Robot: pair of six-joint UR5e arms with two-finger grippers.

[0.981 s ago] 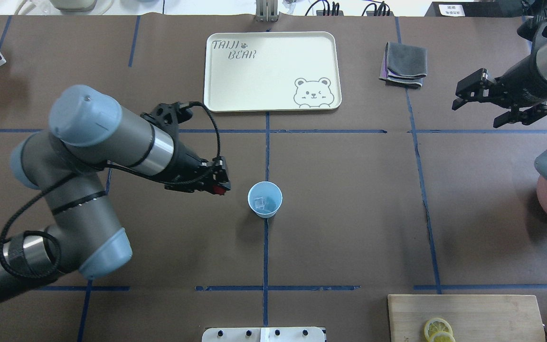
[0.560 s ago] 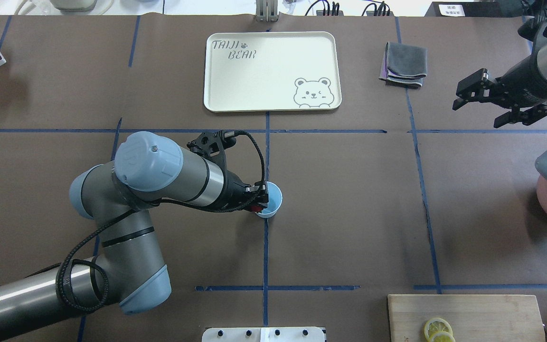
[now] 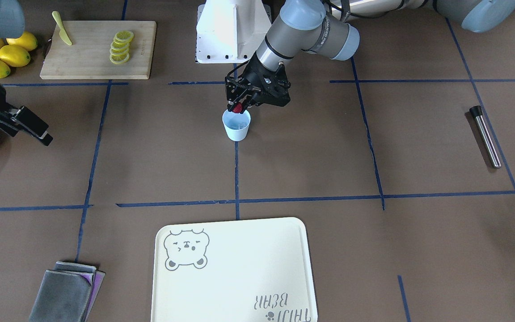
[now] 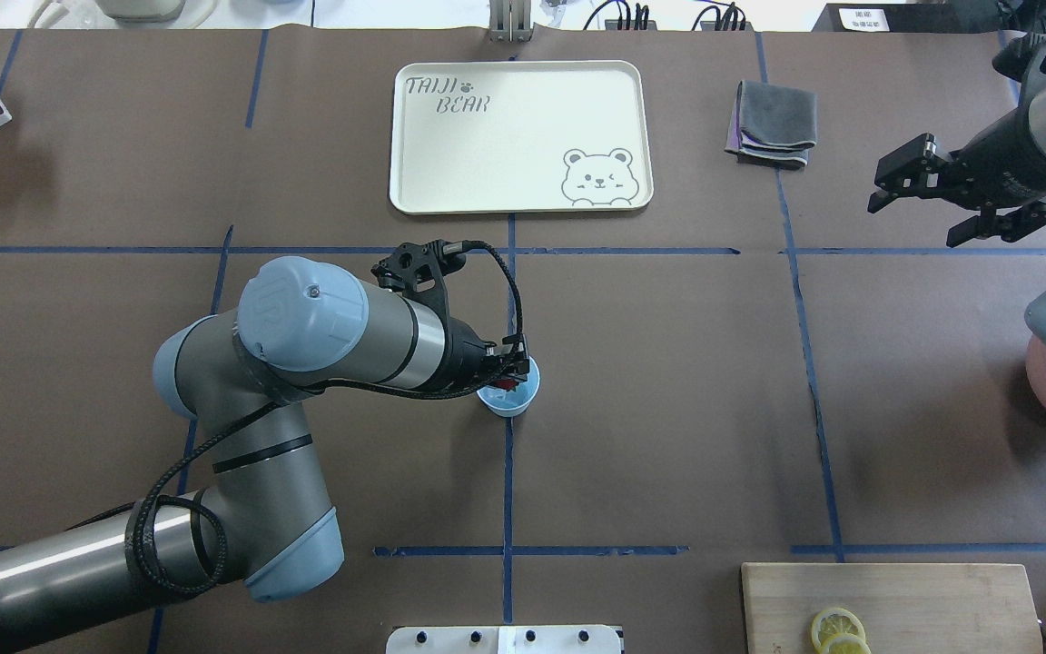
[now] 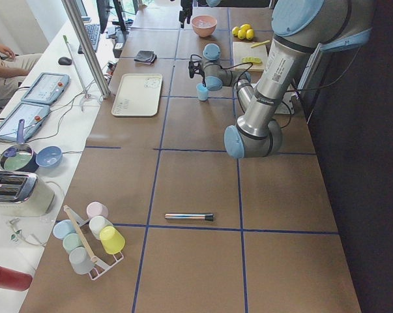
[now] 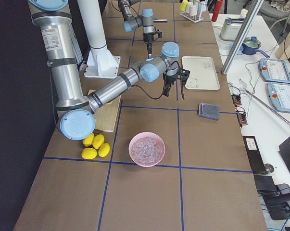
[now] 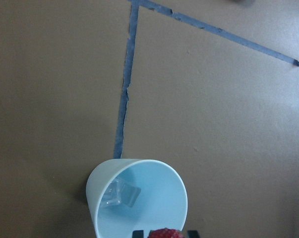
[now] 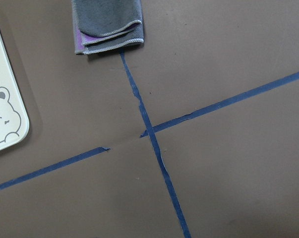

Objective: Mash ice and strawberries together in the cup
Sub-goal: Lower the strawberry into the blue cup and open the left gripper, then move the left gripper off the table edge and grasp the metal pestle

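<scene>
The pale-blue cup (image 3: 236, 126) (image 4: 518, 398) stands near the table's middle on a blue tape line. In the left wrist view the cup (image 7: 139, 198) holds clear ice (image 7: 120, 194) on its bottom. My left gripper (image 3: 238, 106) (image 4: 510, 372) hangs just over the cup's rim on the robot's side, shut on a small red strawberry (image 3: 238, 108) (image 7: 165, 233). Off at the far right of the table, my right gripper (image 4: 918, 204) is held open and empty, well away from the cup.
A cream bear tray (image 4: 517, 136) and a folded grey cloth (image 4: 773, 123) lie at the far side. A cutting board with lemon slices (image 3: 99, 49), whole lemons (image 3: 2, 51) and a pink bowl of ice (image 6: 146, 149) sit by the right arm. A metal rod (image 3: 485, 136) lies on the left.
My left arm has swung right, carrying the strawberry from beside the cup to over its rim. The right arm has barely moved.
</scene>
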